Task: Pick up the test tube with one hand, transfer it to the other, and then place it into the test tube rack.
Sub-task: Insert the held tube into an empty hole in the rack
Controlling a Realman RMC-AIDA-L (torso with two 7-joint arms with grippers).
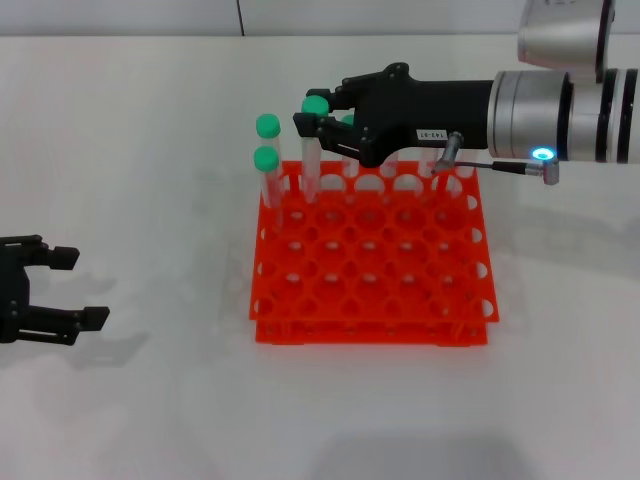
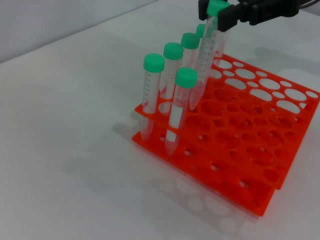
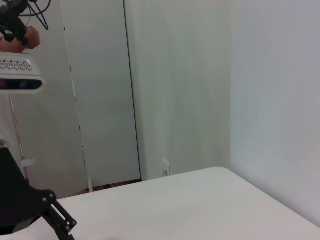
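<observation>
The plain black left gripper (image 1: pixel 85 288) hovers above the white surface (image 1: pixel 150 400), close to the robot and well apart from everything else. Its two fingers (image 1: pixel 92 318) are spread wide and there is nothing between them.

A little farther off stands the bright orange-red square plastic rack (image 1: pixel 372 290), with two tiers and many round holes. Most of the holes show no tube.

Along the rack's left and far edges stand other slim clear tubes with green caps (image 2: pixel 154 62). In the left wrist view five of them stand in a row and one more stands in front, all upright in their holes.

Farthest away, the black right gripper with the small white label (image 1: pixel 318 118) reaches in from the right, over the far left part of the rack. Its fingers (image 1: pixel 312 125) are pinching the slim clear plastic test tube with the green screw cap (image 2: pixel 204 60) just below the cap. The test tube leans a little. Its pointed tip hangs at the rack's top tier, right beside the standing tubes, at a hole near the far left corner. I cannot tell whether the tip is inside that hole.
</observation>
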